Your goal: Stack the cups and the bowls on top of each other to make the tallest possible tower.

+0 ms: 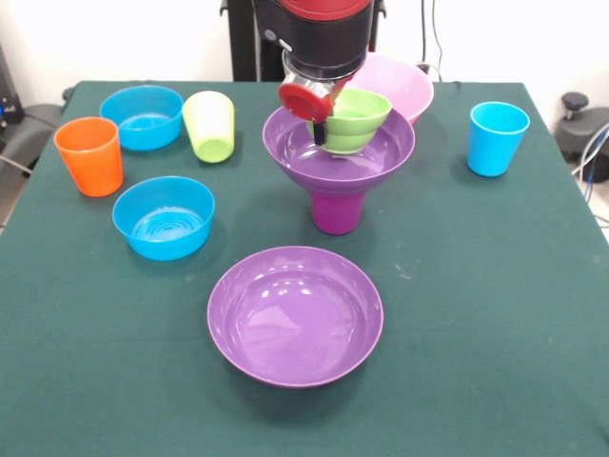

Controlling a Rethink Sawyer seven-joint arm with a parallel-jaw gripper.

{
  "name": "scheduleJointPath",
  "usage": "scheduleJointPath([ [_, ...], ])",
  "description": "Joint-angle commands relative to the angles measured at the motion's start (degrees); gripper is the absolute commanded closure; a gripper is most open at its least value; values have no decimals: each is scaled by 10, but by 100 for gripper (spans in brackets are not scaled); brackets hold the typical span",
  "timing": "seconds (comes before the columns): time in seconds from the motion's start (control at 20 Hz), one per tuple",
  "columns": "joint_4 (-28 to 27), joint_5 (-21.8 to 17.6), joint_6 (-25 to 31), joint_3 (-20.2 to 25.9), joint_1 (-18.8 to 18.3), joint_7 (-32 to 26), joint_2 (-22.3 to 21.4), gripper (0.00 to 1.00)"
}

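The pincer (321, 122) hangs over the tower, closed on the near-left rim of the small ribbed green plastic bowl (357, 119); one dark finger shows outside the rim, the other is hidden, so the grip width is only a guess, but the bowl sits tilted and looks carried rather than settled. The key relation: the green bowl lies just to the picture's right of the pincer and inside the wide shallow purple plastic bowl (339, 152), which rests mouth-up on the upright purple plastic cup (336, 209) at desk centre. The green bowl's lower edge seems to touch or nearly touch the purple bowl's floor, off centre toward the far right wall; whether contact is made cannot be told. Judgement: the placing step is in hand, and the bowl needs levelling and centring on the cup's vertical axis before release, else the stack is lopsided. The nearest next pieces are two small blue plastic bowls (164, 217) (142, 116), left of the tower in the picture; the second wide purple plastic bowl (295, 314) lies nearer the camera.
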Motion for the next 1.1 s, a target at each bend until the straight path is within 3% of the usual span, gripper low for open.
scheduleJointPath([
  [0.05,22,-23,-39,6,6,50,1,100],
  [0.6,28,-26,-68,10,3,45,-2,100],
  [1.1,26,-28,-62,11,2,35,-5,100],
])
